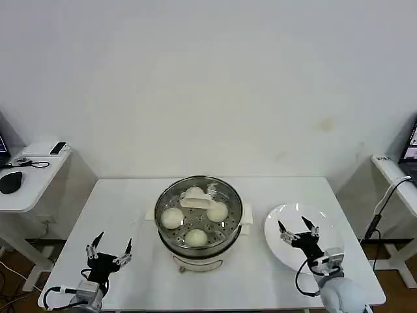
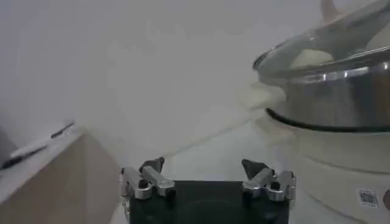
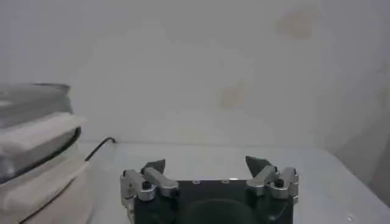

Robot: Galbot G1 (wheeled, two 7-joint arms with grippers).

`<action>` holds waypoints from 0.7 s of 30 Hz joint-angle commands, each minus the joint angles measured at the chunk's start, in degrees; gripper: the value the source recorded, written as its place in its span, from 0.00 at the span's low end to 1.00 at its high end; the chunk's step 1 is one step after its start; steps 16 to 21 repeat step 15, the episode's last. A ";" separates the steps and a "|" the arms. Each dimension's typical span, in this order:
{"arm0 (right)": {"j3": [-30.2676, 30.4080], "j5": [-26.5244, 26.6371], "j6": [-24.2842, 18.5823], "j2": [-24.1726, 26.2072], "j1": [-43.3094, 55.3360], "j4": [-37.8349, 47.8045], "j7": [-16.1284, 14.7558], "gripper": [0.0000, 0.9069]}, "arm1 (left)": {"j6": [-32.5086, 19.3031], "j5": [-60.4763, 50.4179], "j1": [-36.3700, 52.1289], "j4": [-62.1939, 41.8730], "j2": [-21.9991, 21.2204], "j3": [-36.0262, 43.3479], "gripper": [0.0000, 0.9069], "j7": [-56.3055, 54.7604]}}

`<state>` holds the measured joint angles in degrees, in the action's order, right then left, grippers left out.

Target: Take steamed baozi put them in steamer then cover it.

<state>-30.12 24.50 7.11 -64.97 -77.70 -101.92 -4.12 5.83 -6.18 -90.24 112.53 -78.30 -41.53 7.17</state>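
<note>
The steel steamer (image 1: 229, 238) stands mid-table with the clear glass cover (image 1: 174, 199) resting on it, cream handle (image 1: 197, 200) on top. Several cream-white baozi (image 1: 172, 218) show through the glass on the perforated tray. My left gripper (image 1: 111, 250) hovers open and holds nothing at the table's front left, well clear of the pot. My right gripper (image 1: 298, 231) is open and holds nothing over the white plate (image 1: 332, 228) at the right. The left wrist view has the left gripper (image 2: 204, 167) with the covered steamer (image 2: 341, 91) beyond it. The right gripper (image 3: 207, 164) faces the wall, the steamer (image 3: 33, 152) off to one side.
The white plate right of the steamer is bare. A side desk (image 1: 29, 176) with a mouse and small devices stands at far left. Another desk edge (image 1: 397, 176) and a cable are at far right. The white table (image 1: 130, 202) has bare surface around the pot.
</note>
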 commanded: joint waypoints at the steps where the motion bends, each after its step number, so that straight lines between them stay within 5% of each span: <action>1: 1.08 -0.36 0.78 1.14 -0.64 -0.46 -1.87 1.00 | -0.44 3.18 -0.63 -0.59 -0.37 -1.18 1.00 0.27; 21: 0.76 -2.12 0.72 0.32 -1.26 -0.91 -3.55 1.00 | 0.33 4.17 -0.86 -0.02 -0.58 -1.51 1.00 0.40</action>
